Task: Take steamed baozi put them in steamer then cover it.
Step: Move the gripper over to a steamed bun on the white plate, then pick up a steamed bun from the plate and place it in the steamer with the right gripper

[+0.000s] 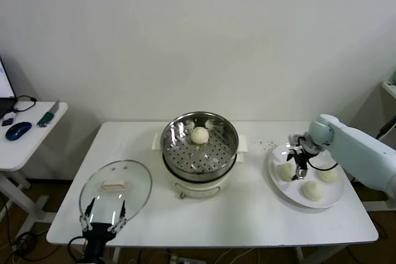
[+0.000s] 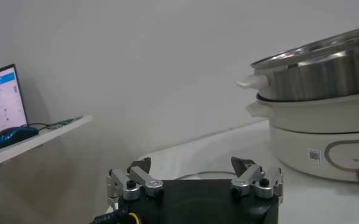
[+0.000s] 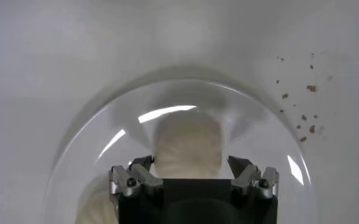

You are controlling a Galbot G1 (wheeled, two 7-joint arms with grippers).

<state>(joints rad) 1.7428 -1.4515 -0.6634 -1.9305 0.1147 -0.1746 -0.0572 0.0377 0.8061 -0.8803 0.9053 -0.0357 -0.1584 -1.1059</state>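
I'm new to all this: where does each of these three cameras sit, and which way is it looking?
Head view: on the robot's head, looking forward and down at the white table; both arms show, the left gripper over the glass cover, the right gripper over the plate.
Left wrist view: on the left arm, looking level across the table at the steamer; its open gripper shows.
Right wrist view: on the right arm, looking down at a baozi between open fingers.
Shared: the steamer, head and left wrist; that baozi, head and right wrist.

baozi (image 1: 200, 135) cream-white | steamer (image 1: 199, 151) shiny steel, dotted holes | plate (image 1: 278, 184) white
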